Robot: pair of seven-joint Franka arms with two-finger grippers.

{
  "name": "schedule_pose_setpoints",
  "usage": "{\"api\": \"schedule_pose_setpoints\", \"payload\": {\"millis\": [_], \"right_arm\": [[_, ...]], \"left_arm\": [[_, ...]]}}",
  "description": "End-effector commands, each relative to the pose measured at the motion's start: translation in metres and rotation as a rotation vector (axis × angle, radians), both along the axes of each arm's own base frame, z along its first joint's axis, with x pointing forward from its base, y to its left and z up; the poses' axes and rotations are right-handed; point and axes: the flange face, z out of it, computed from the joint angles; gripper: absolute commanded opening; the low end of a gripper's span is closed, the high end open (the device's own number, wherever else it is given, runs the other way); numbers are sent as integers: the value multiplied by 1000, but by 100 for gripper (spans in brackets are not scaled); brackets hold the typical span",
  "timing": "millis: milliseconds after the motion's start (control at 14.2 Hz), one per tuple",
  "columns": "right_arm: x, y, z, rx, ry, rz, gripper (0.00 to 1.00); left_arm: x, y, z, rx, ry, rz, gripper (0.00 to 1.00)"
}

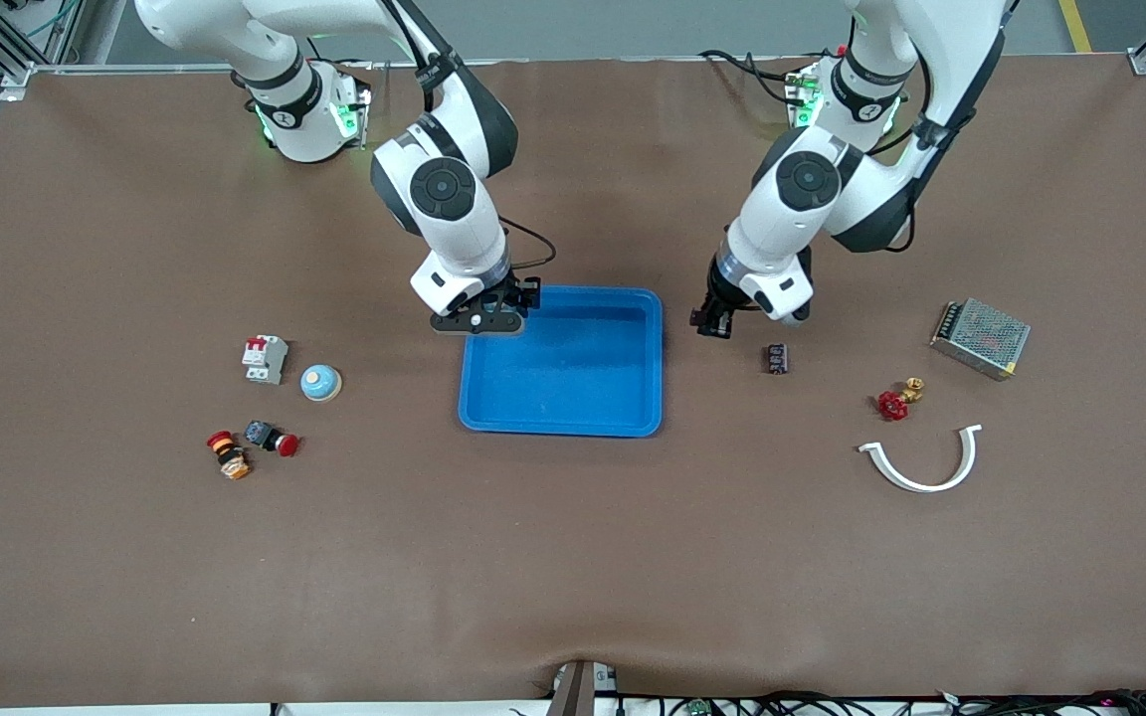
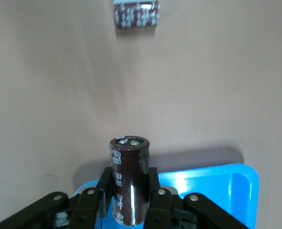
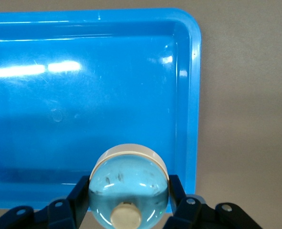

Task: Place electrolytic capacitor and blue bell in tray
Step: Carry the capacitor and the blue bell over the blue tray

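The bright blue tray (image 1: 573,370) lies mid-table. My right gripper (image 1: 481,320) hangs over the tray's corner toward the right arm's end, shut on a blue bell (image 3: 126,174) with a cream knob; the right wrist view shows the tray's rim (image 3: 194,95) under it. My left gripper (image 1: 715,323) hovers over bare table just off the tray's edge toward the left arm's end. It is shut on a dark brown electrolytic capacitor (image 2: 130,157) that stands between its fingers (image 2: 152,179). One tray corner (image 2: 241,183) shows below it.
A second capacitor (image 1: 778,358) lies on the table beside the left gripper. A second blue bell (image 1: 320,383), a circuit breaker (image 1: 264,358) and push buttons (image 1: 272,438) sit toward the right arm's end. A red valve (image 1: 897,400), white curved piece (image 1: 923,462) and metal box (image 1: 980,337) sit toward the left arm's end.
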Motion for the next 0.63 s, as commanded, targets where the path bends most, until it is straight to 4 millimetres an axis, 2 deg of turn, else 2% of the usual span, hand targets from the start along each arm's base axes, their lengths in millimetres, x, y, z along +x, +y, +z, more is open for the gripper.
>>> {"api": "schedule_pose_setpoints", "payload": {"millis": [0, 212, 564], "right_arm": [[-9, 4, -6, 6, -10, -6, 51], [-19, 14, -27, 7, -21, -10, 52], [-24, 20, -60, -8, -22, 3, 51]], "left_arm": [[2, -17, -4, 5, -26, 59, 0], [8, -42, -13, 6, -34, 94, 0], [18, -75, -19, 5, -13, 124, 0]]}}
